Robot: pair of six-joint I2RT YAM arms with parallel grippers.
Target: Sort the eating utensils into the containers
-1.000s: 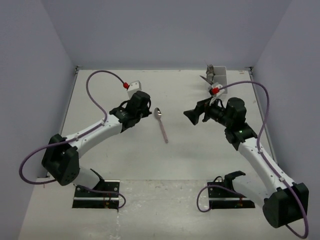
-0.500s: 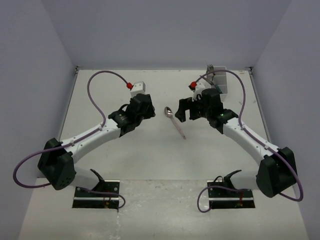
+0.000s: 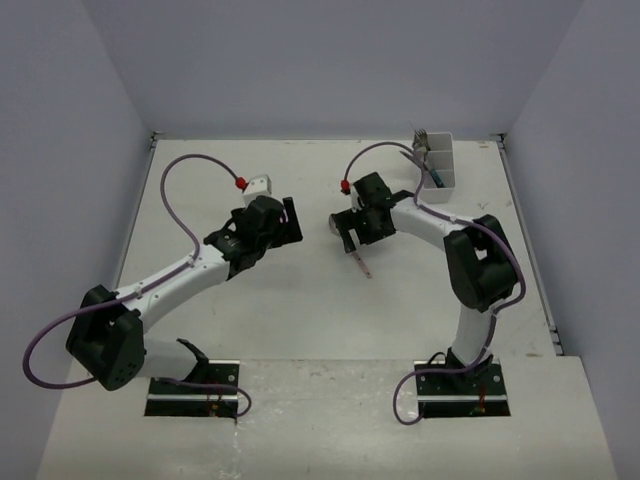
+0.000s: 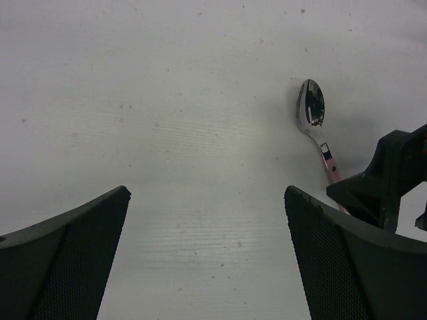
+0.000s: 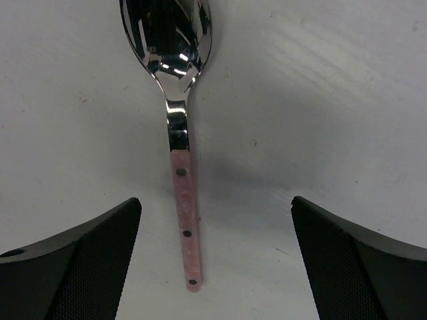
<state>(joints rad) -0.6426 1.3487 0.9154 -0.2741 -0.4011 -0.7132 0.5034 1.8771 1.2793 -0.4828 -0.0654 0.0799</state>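
A spoon (image 5: 185, 213) with a pink handle and a shiny bowl lies flat on the white table. My right gripper (image 5: 215, 200) hangs open over it, and the handle lies between its fingers, nearer the left one, untouched. From above the handle end of the spoon (image 3: 361, 264) shows below the right gripper (image 3: 347, 228), and the edge of the bowl at the gripper's left. My left gripper (image 3: 288, 222) stands open and empty to the spoon's left. In the left wrist view the spoon (image 4: 312, 110) lies beyond the left gripper (image 4: 207, 193), to the right. The white container (image 3: 446, 148) stands at the far right and holds several utensils (image 3: 422, 140).
The right arm's elbow (image 3: 482, 262) rises between the spoon and the table's right edge (image 3: 530, 250). A tip of the right gripper's finger (image 4: 390, 175) shows at the right of the left wrist view. Purple cables loop above both arms.
The left gripper went from shut to open and drew back slightly left. The spoon shifted right on the table. The right arm swung in from the right and came down over the spoon.
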